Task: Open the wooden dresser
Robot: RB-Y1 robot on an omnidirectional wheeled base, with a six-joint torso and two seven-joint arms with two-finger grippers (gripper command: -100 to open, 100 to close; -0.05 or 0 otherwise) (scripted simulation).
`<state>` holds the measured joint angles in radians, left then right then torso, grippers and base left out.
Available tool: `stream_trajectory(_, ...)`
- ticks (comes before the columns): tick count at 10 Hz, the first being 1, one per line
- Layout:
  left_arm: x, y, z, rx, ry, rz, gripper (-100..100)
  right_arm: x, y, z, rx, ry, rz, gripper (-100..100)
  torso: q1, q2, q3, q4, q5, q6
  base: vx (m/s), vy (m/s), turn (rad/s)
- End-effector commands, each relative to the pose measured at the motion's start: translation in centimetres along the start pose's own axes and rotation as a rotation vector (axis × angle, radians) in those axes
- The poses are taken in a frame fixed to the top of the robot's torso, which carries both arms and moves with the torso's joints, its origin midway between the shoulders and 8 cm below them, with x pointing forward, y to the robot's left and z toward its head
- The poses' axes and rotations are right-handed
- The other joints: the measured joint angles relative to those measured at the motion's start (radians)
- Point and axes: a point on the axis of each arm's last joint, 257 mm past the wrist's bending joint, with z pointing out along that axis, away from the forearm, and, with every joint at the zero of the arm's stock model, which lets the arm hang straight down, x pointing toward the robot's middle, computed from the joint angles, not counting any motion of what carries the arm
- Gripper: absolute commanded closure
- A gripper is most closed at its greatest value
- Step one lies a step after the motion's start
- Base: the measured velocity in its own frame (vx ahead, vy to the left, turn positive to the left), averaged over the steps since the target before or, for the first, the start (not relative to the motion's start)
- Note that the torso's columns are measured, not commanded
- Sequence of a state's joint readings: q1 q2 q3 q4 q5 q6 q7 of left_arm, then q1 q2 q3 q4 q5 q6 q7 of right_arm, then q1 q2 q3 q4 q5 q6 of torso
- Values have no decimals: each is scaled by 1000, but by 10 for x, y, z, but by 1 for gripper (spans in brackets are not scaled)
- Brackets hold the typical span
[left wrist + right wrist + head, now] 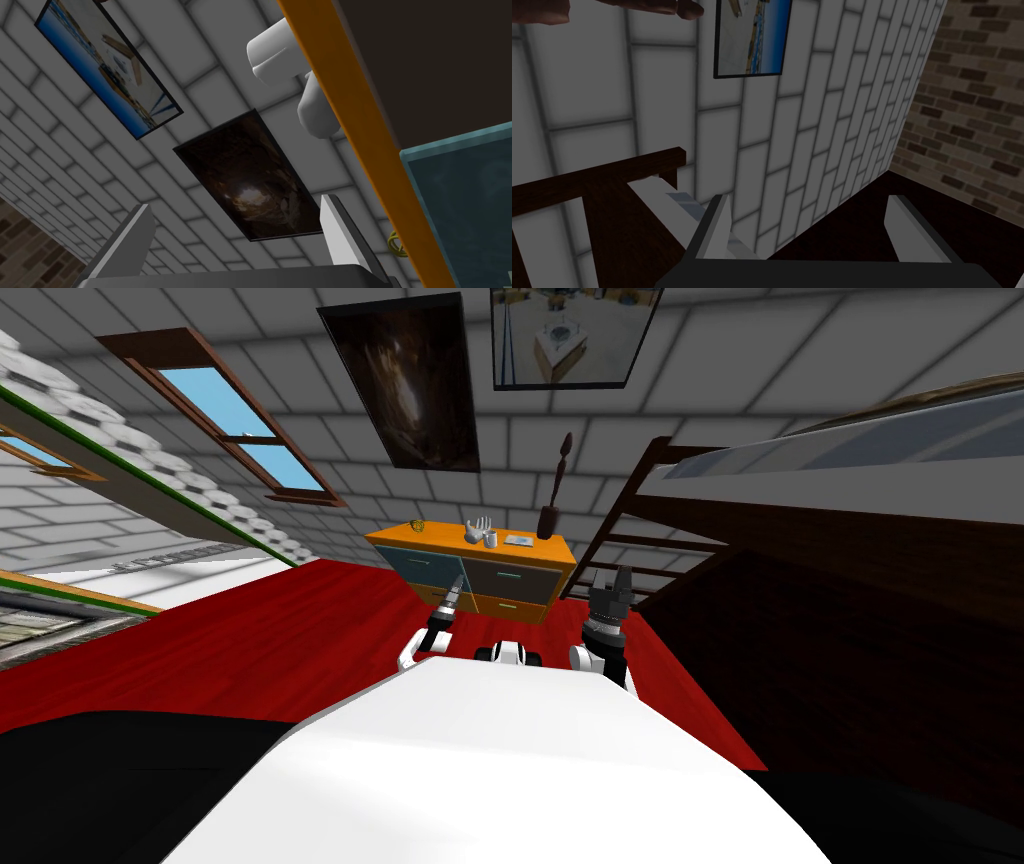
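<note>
Overlapping one orange dresser (450,538) and hiding part of its front, left gripper (456,591) stands wide open, empty; right gripper (611,581) likewise.

This is a bedroom in a home. A bunk bed (820,558) with a dark wooden frame, a ladder (640,550) and a pale mattress (860,438) takes up the right side. Against the far wall stands an orange dresser (440,536) with drawer fronts, and on it sit small ornaments: a white hand-shaped figure (481,529), a mug (491,539) and a dark vase (546,520). Two framed pictures (410,383) hang on the white brick wall (720,368) above it. Wood-framed windows (240,428) open on blue sky at the left, and the floor (250,628) is red.
</note>
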<state>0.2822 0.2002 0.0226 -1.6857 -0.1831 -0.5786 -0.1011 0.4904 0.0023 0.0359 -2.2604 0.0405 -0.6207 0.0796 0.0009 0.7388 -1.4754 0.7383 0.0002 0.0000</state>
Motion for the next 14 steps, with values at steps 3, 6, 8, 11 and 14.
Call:
stream_trajectory(3,23,36,-5,-65,35,10,-100,0,0,0,0,0,0,0,-1,0,0,0,0,0,87,-41,-17)
stream_trajectory(6,37,56,-11,-103,56,11,-100,0,0,0,0,0,0,0,0,0,0,0,0,0,83,-39,-14)
stream_trajectory(8,46,68,-16,-129,69,10,-100,0,0,0,0,0,0,0,0,-1,-1,0,0,0,83,-23,-10)
stream_trajectory(11,66,90,-24,-174,95,6,-100,0,0,0,0,0,0,0,-2,-2,-1,-1,-1,0,109,-42,-20)
stream_trajectory(14,89,107,-32,-216,116,-13,-100,0,0,0,0,0,0,0,0,0,0,0,0,0,94,-42,-18)
